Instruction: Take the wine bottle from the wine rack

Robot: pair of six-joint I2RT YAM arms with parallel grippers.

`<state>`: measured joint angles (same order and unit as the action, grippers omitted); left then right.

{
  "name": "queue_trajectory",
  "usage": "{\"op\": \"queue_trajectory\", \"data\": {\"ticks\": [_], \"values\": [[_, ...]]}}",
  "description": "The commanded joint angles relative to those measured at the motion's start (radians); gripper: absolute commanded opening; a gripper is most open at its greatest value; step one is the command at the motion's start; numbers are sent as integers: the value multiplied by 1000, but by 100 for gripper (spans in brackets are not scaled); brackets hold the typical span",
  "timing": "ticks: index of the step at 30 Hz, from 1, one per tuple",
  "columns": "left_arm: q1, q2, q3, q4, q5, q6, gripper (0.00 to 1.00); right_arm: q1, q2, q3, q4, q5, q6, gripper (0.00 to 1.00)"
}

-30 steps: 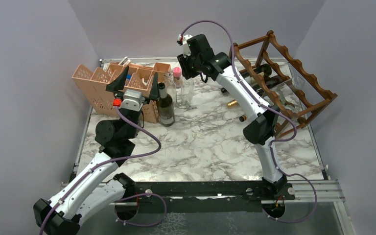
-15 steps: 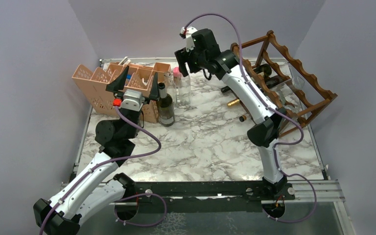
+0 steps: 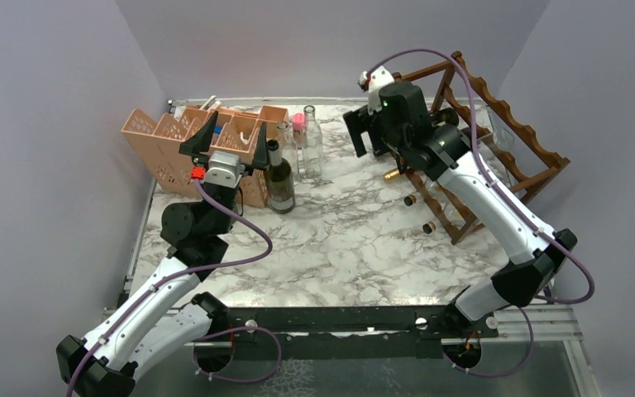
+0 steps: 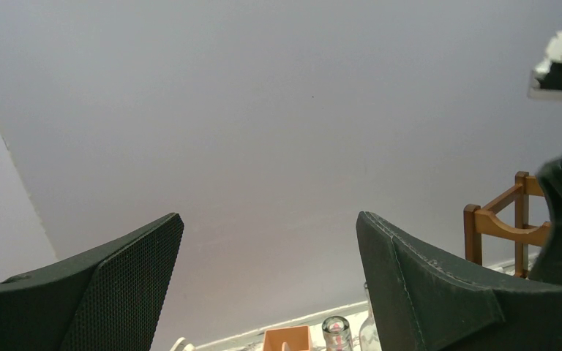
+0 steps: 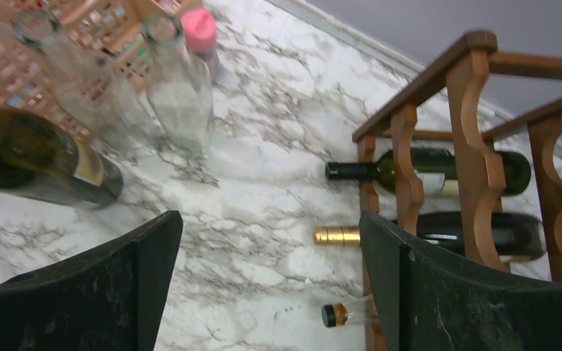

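Observation:
The dark reddish-brown wine rack (image 3: 519,136) stands at the right of the marble table, and its near posts (image 5: 476,146) fill the right of the right wrist view. Wine bottles lie in it with necks pointing left: a dark green one (image 5: 439,170), a gold-capped one (image 5: 340,235) (image 3: 393,174) and a clear one with a black cap (image 5: 336,314). My right gripper (image 3: 362,132) (image 5: 269,227) hangs open above the table just left of the rack, holding nothing. Over by the organiser, my left gripper (image 3: 233,136) (image 4: 269,227) points up at the wall, open and empty.
A peach-pink lattice organiser (image 3: 165,132) stands at the back left. Beside it stand a dark wine bottle (image 3: 279,178) (image 5: 40,161), two clear glass bottles (image 3: 310,141) (image 5: 179,91) and a pink-capped bottle (image 3: 299,122). Grey walls close in the table on three sides.
My right gripper opened, left the clear bottle standing by the organiser, and swung right to the front of the wine rack. The left arm has not moved.

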<state>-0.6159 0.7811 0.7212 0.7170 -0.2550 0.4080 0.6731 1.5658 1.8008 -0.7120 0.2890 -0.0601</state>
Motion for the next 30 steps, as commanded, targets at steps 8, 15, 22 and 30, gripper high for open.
{"op": "queue_trajectory", "data": {"ticks": [8, 15, 22, 30], "values": [[-5, 0, -22, 32, 7, -20, 94, -96, -230, -437, 78, 287, 299, 100], [-10, 6, -23, 31, 5, -27, 94, -109, -288, -601, 96, 474, 429, 99], [-13, 10, -22, 30, 5, -27, 94, -128, -136, -561, 29, 539, 284, 99], [-15, 12, -21, 30, 2, -24, 94, -95, -40, -583, 67, 585, 17, 98]]}}
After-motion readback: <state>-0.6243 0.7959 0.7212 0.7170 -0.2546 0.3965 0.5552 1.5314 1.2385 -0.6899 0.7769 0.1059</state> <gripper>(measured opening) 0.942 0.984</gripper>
